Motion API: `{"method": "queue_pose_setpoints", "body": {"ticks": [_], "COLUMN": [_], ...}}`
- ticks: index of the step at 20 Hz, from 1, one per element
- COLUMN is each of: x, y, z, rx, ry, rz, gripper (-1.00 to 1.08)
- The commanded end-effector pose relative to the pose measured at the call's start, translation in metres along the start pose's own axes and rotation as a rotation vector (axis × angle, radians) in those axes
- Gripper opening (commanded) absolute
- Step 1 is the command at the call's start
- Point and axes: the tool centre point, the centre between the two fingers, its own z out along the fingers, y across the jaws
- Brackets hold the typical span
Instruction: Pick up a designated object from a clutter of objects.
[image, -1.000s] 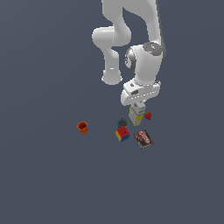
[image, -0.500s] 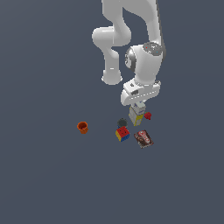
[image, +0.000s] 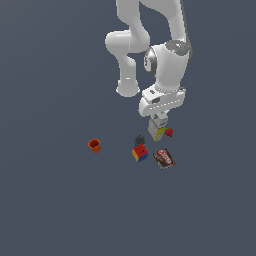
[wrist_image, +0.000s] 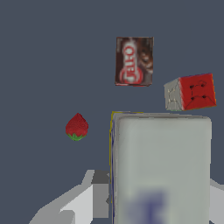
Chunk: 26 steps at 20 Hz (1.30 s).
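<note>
The tool (image: 160, 118) sits over the tall carton (image: 157, 130), right of centre in the exterior view, one finger (wrist_image: 94, 192) at each side; whether it pinches, I cannot tell. A cube (image: 140, 153) and packet (image: 164, 158) lie nearby.

I count six things on the floor, one of each kind. There is one tall carton (image: 158, 128), white on top and yellow below. There is one orange cup (image: 94, 145). There is one coloured cube (image: 140, 153). There is one flat brown-red packet (image: 164, 158). There is one small red strawberry (image: 169, 132). There is one dark grey round piece (image: 139, 140).
</note>
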Motion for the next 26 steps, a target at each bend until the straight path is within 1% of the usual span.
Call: {"method": "queue_pose_setpoints", "body": {"ticks": [1, 8, 26], "x": [-0.001, -0.005, -0.015], "y": [-0.002, -0.009, -0.031], "z": [-0.012, -0.063, -0.227], "rx": [0.0, 0.001, 0.0], "ry": [0.001, 0.001, 0.0], "rz": [0.0, -0.001, -0.001], "gripper": [-1.0, -1.0, -1.0]}}
